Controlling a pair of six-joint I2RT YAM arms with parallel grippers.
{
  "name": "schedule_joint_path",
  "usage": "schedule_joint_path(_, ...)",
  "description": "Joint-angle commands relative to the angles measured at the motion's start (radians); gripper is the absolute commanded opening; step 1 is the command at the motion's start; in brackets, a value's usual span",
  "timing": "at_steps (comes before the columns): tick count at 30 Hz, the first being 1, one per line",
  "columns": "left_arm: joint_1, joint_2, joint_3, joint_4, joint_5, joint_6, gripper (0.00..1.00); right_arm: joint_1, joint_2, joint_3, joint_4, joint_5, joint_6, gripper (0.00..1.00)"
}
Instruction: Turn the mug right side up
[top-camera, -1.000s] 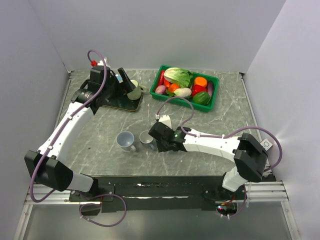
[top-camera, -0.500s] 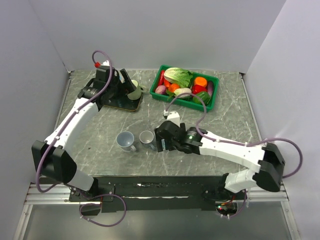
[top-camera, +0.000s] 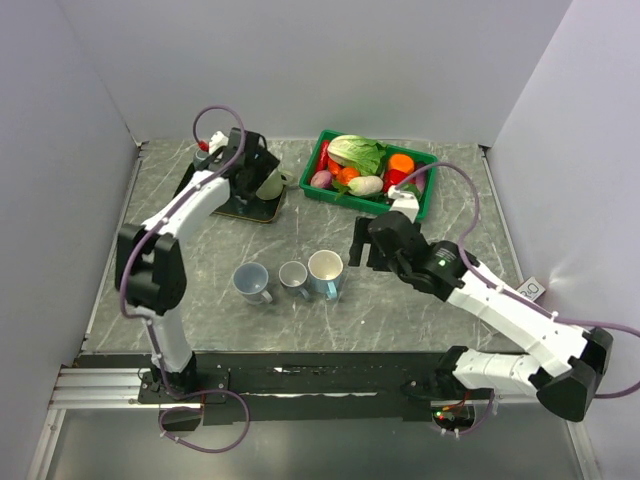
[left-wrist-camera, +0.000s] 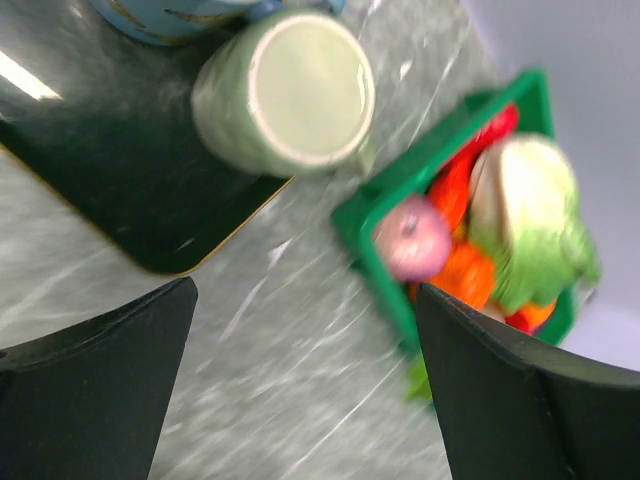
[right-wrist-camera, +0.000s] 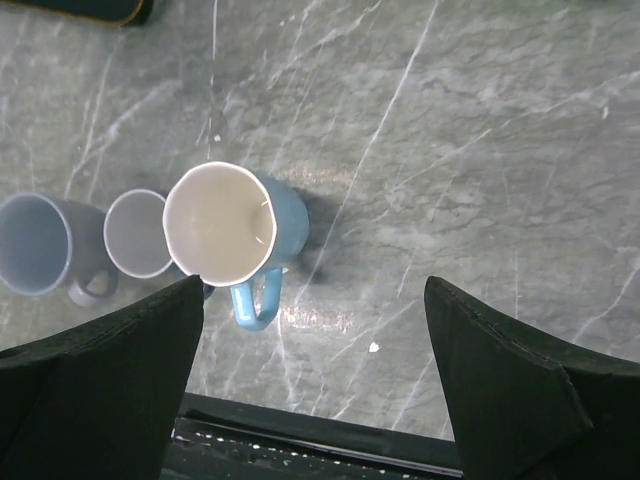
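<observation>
Top external view: I see three mugs standing in a row near the middle of the table (top-camera: 200, 250), all mouth up. The blue mug (top-camera: 327, 272) with its cream inside is at the right end of the row. A small grey mug (top-camera: 293, 276) is just beside it, and a grey-blue mug (top-camera: 250, 282) stands at the left end. The right end effector (top-camera: 363, 248) hangs to the right of the blue mug and a little behind it, near but not touching.

Right wrist view: I look straight down into the blue mug, which stands upright with its handle pointing toward the near table edge. Both fingers (right-wrist-camera: 100, 400) are spread wide with only bare table between them. The mug lies outside that gap, and the end effector has hold of nothing.

Left wrist view: the left end effector (left-wrist-camera: 305, 300) is likewise spread wide and empty. It hangs above the edge of a dark tray (left-wrist-camera: 130, 190) at the back left of the table. A green mug (left-wrist-camera: 285, 95) sits flat on the tray. I cannot tell whether its mouth or its base faces the camera. A green basket (left-wrist-camera: 375, 215) of vegetables stands just beside the tray, to its right in the top view.
</observation>
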Motion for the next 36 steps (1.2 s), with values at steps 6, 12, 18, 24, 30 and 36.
schedule_joint_path(6,-0.050,0.303,0.350,-0.102,-0.166,-0.324,0.96,-0.069,-0.071,-0.022,-0.068,0.030,-0.025,0.97)
schedule_joint_path(12,-0.052,0.428,0.469,-0.150,-0.216,-0.410,0.96,-0.118,-0.119,-0.041,-0.093,0.036,-0.048,0.97)
schedule_joint_path(18,-0.053,0.447,0.418,-0.133,-0.215,-0.459,0.97,-0.161,-0.151,-0.056,-0.113,0.039,-0.068,0.97)
schedule_joint_path(24,-0.050,0.485,0.417,-0.128,-0.203,-0.471,0.99,-0.189,-0.171,-0.068,-0.116,0.041,-0.087,0.97)
schedule_joint_path(30,-0.023,0.500,0.404,-0.110,-0.114,-0.441,0.93,-0.201,-0.171,-0.073,-0.099,0.027,-0.091,0.97)
schedule_joint_path(36,-0.012,0.444,0.329,-0.067,-0.109,-0.438,0.78,-0.204,-0.171,-0.081,-0.087,0.021,-0.094,0.96)
